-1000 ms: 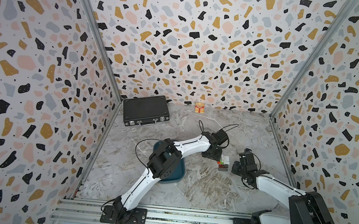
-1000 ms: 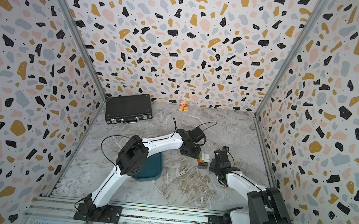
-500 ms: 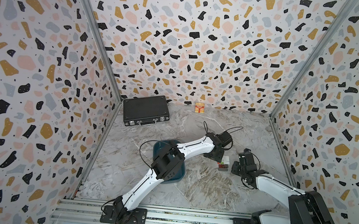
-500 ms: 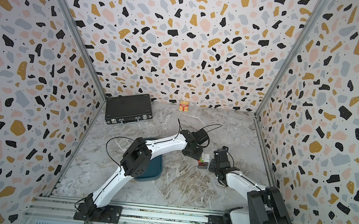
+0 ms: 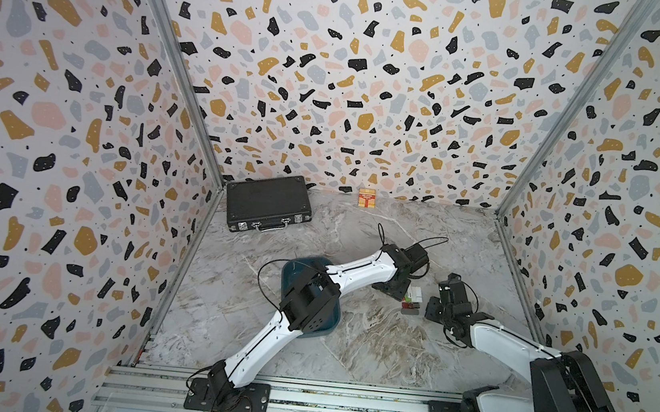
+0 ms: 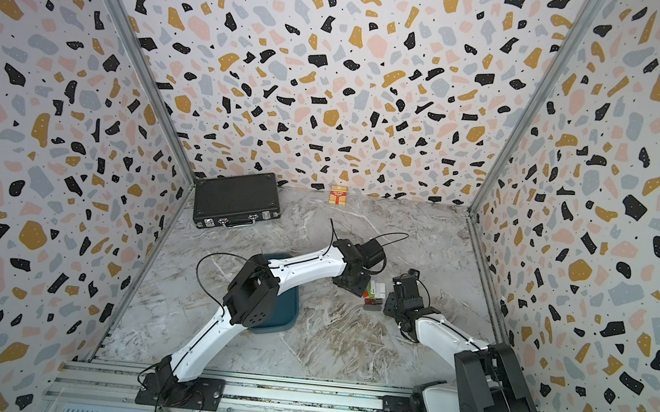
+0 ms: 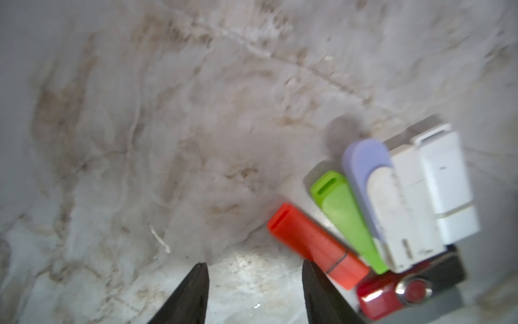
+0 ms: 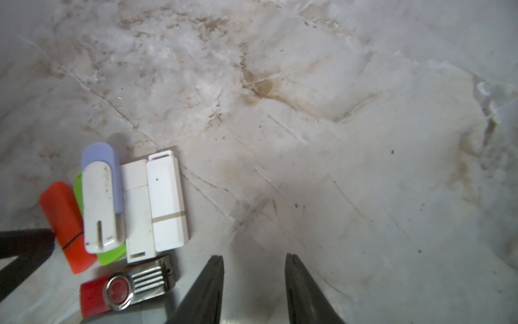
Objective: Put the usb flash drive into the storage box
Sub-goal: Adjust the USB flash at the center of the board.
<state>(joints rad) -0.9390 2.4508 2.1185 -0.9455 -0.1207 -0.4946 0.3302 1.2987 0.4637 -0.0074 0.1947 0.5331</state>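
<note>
Several usb flash drives lie packed together on the marble floor (image 5: pixel 413 298): an orange one (image 7: pixel 314 244), a green one (image 7: pixel 344 216), a lavender-and-white one (image 8: pixel 102 196), two white ones (image 8: pixel 166 202) and a red one with a metal swivel (image 8: pixel 123 291). My left gripper (image 7: pixel 253 263) is open and empty, low over the floor, one finger right beside the orange drive. My right gripper (image 8: pixel 254 255) is open and empty on the other side of the cluster, next to the red drive. The teal storage box (image 5: pixel 298 268) sits left of them, mostly hidden under my left arm's elbow.
A black briefcase (image 5: pixel 268 202) lies at the back left by the wall. A small red-and-yellow carton (image 5: pixel 366 198) stands against the back wall. Patterned walls close three sides, and a metal rail (image 5: pixel 341 400) runs along the front.
My left arm has stretched farther right, bringing its gripper up against the drives, and its jaws have narrowed a little. The right arm has not moved.
</note>
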